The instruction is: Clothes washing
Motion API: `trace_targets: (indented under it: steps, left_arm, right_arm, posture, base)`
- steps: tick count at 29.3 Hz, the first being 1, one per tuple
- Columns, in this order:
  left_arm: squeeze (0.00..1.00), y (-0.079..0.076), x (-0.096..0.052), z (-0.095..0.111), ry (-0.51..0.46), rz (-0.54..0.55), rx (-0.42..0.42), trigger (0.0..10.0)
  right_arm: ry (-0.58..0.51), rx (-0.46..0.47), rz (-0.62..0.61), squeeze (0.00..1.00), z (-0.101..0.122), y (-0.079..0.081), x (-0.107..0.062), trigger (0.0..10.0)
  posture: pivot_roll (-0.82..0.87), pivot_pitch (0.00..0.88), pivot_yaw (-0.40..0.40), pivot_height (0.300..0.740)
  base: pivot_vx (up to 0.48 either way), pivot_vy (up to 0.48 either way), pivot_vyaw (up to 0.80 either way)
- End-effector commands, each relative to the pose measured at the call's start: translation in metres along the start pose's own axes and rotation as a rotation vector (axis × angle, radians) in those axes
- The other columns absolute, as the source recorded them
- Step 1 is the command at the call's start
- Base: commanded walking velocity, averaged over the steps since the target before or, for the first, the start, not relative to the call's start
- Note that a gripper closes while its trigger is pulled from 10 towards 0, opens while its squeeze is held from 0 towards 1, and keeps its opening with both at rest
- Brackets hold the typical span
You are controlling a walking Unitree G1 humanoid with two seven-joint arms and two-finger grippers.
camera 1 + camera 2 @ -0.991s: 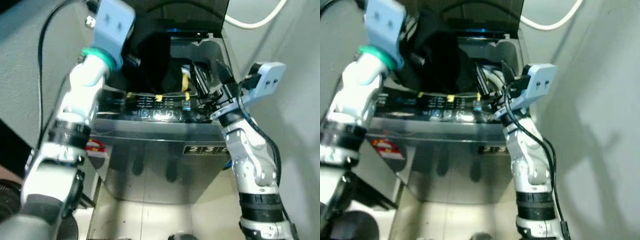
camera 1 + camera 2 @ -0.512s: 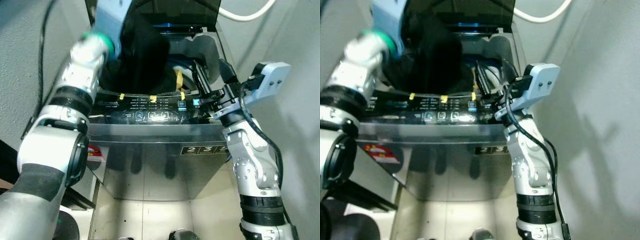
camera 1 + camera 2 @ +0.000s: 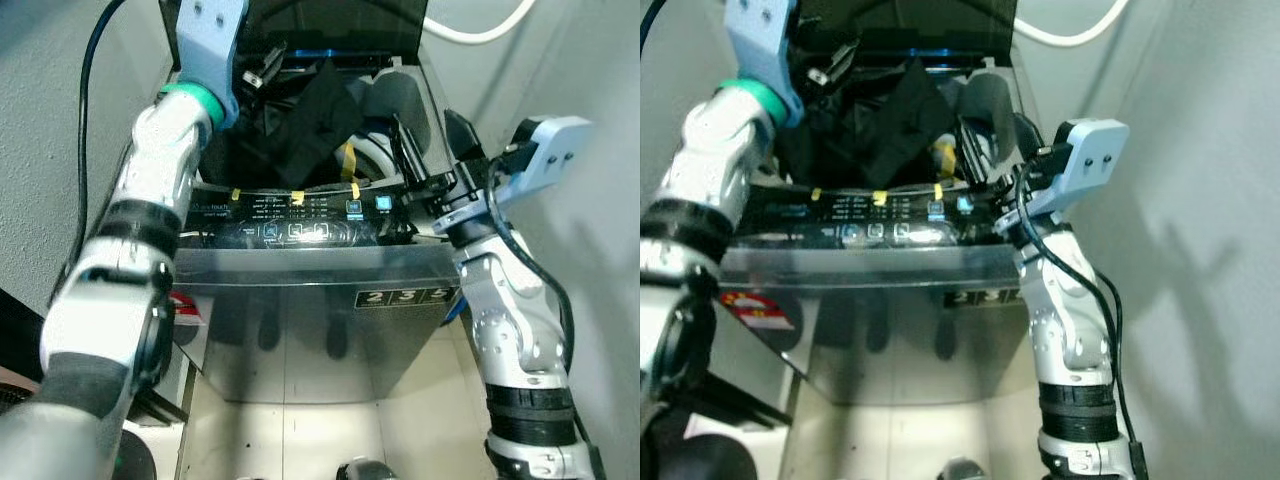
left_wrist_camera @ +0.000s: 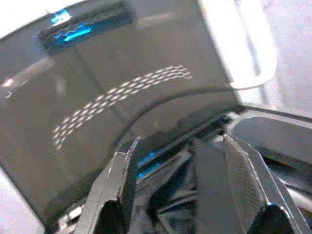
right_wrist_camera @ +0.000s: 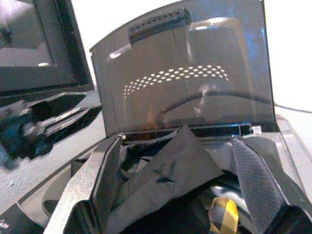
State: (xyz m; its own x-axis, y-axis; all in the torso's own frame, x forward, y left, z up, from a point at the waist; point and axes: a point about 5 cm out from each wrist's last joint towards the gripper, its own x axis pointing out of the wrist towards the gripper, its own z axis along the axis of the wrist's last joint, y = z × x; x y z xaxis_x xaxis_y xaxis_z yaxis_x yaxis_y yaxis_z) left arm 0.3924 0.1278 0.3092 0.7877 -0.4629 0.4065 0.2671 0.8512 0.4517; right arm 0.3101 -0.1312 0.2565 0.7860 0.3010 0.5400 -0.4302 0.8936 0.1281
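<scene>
A top-loading washing machine (image 3: 300, 290) stands before me with its dark lid (image 5: 195, 78) raised. A black garment (image 3: 315, 105) lies crumpled over the tub mouth, partly draped on the rim. Beside the garment's far left edge and close to the lid, my left gripper (image 3: 262, 65) is held high and open; its fingers (image 4: 122, 170) hold nothing. At the tub's right rim my right gripper (image 3: 428, 150) stands open, pointing across at the garment (image 5: 165, 170) without touching it.
The control panel (image 3: 300, 228) with lit buttons and yellow tape marks (image 3: 297, 196) runs along the front edge. A white hose (image 3: 480, 30) hangs on the wall behind. Grey walls close in on both sides. Tiled floor (image 3: 300, 420) lies below.
The black garment, earlier bunched up high at my left gripper, now lies lower and spread over the tub mouth. The right arm has barely moved; the view has shifted a little.
</scene>
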Motion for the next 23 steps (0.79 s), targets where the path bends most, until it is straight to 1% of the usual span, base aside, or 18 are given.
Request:
trace_targets:
  steps: [1,3,6,7,8,11,12,14,17,20,21,22,23]
  left_arm:
    - [0.00,-0.008,-0.003,0.005,-0.036,-0.013,0.056,10.0]
    - [0.00,-0.016,-0.012,0.009,-0.083,-0.012,0.064,10.0]
    - [0.00,-0.019,-0.021,0.017,-0.144,0.013,-0.010,10.0]
    - [0.00,-0.019,-0.021,0.017,-0.144,0.013,-0.010,10.0]
    - [0.00,-0.020,-0.025,0.019,-0.156,0.026,-0.033,10.0]
    - [0.00,-0.020,-0.029,0.017,-0.146,0.039,-0.071,10.0]
    - [0.00,-0.020,-0.029,0.017,-0.146,0.039,-0.071,10.0]
    - [0.00,-0.022,-0.034,0.016,-0.132,0.044,-0.106,10.0]
    - [0.00,-0.025,-0.038,0.014,-0.121,0.040,-0.125,10.0]
    - [0.00,-0.028,-0.042,0.013,-0.104,0.054,-0.183,10.0]
    - [0.00,-0.028,-0.042,0.013,-0.104,0.054,-0.183,10.0]
    - [0.00,-0.027,-0.042,0.012,-0.093,0.068,-0.249,10.0]
    - [0.00,-0.027,-0.042,0.012,-0.093,0.068,-0.249,10.0]
  right_arm:
    - [-0.002,-0.007,-0.015,0.00,0.002,-0.003,0.001,10.0]
    - [-0.007,-0.015,-0.036,0.00,0.004,-0.006,0.001,10.0]
    - [-0.013,-0.024,-0.064,0.00,0.004,-0.010,0.001,10.0]
    - [-0.013,-0.024,-0.064,0.00,0.004,-0.010,0.001,10.0]
    - [-0.020,-0.026,-0.077,0.00,0.004,-0.010,0.001,10.0]
    - [-0.025,-0.027,-0.086,0.00,0.004,-0.010,0.001,10.0]
    - [-0.025,-0.027,-0.086,0.00,0.004,-0.010,0.001,10.0]
    - [-0.027,-0.032,-0.091,0.00,0.004,-0.009,0.001,10.0]
    - [-0.029,-0.035,-0.093,0.00,0.004,-0.008,0.001,10.0]
    - [-0.039,-0.037,-0.115,0.00,0.006,-0.010,0.001,10.0]
    - [-0.039,-0.037,-0.115,0.00,0.006,-0.010,0.001,10.0]
    - [-0.042,-0.036,-0.127,0.00,0.006,-0.011,0.001,10.0]
    - [-0.042,-0.036,-0.127,0.00,0.006,-0.011,0.001,10.0]
  posture:
    - [-0.12,0.000,0.044,0.740]
    - [-0.12,0.000,0.045,0.740]
    - [-0.13,0.000,0.053,0.740]
    - [-0.13,0.000,0.053,0.740]
    - [-0.14,0.000,0.060,0.740]
    - [-0.14,0.000,0.066,0.740]
    - [-0.14,0.000,0.066,0.740]
    - [-0.16,0.000,0.080,0.740]
    - [-0.17,0.000,0.086,0.740]
    - [-0.17,0.000,0.094,0.740]
    - [-0.17,0.000,0.094,0.740]
    - [-0.17,0.000,0.095,0.740]
    - [-0.17,0.000,0.095,0.740]
  base:
    - [0.000,0.000,0.00]
    - [0.000,0.000,0.00]
    - [0.000,0.000,0.00]
    - [0.000,0.000,0.00]
    - [0.000,0.000,0.00]
    - [0.000,0.000,0.00]
    - [0.000,0.000,0.00]
    - [0.000,0.000,0.00]
    - [0.000,0.000,0.00]
    - [0.000,0.000,0.00]
    - [0.000,0.000,0.00]
    - [0.000,0.000,0.00]
    - [0.000,0.000,0.00]
